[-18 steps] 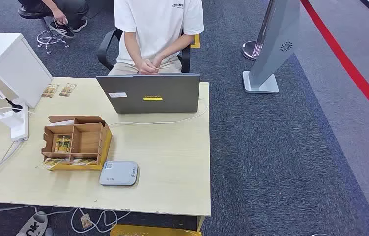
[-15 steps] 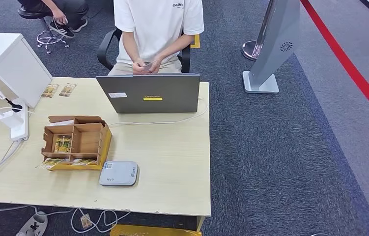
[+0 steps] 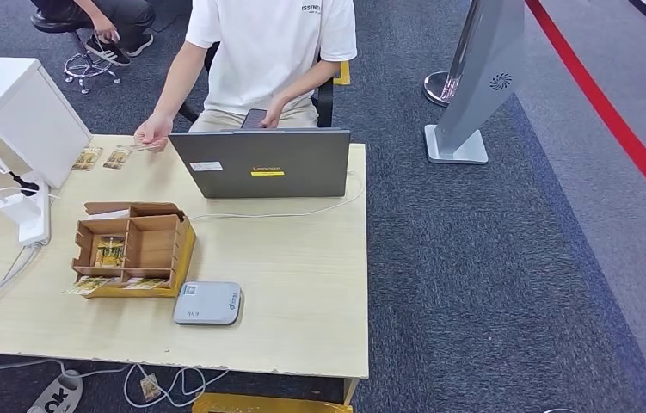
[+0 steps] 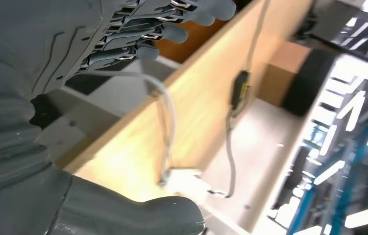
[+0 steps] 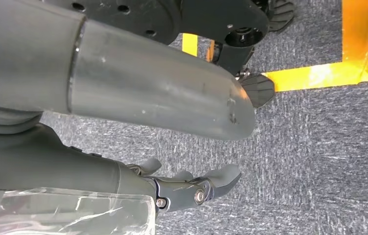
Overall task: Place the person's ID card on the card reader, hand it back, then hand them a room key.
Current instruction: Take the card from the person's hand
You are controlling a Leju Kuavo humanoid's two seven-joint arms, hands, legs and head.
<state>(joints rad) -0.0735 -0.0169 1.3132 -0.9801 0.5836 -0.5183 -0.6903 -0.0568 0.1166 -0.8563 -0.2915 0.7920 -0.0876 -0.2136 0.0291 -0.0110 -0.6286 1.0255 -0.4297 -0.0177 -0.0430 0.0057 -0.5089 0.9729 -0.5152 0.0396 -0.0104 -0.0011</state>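
The grey card reader (image 3: 207, 303) lies flat near the table's front edge. Beside it stands a cardboard organiser (image 3: 132, 249) with patterned key cards (image 3: 110, 251) in its compartments. A person in a white shirt (image 3: 272, 43) sits behind the laptop. Their outstretched hand (image 3: 154, 133) is over the table's far edge and seems to pinch a thin card; it is too small to make out. My left hand (image 4: 49, 98) hangs below the table edge, fingers apart and empty. My right hand (image 5: 191, 188) hangs over the carpet, fingers stretched and empty.
A grey laptop (image 3: 261, 162) stands open at the table's back, lid towards me. Two loose cards (image 3: 104, 157) lie at the far left beside a white box (image 3: 22, 107). A power strip (image 3: 31, 215) and cables run along the left. A grey stand (image 3: 474, 86) rises on the carpet to the right.
The person has lifted one hand from their lap and stretched it out to the table's far left edge. My hands and the things on the table have not moved.
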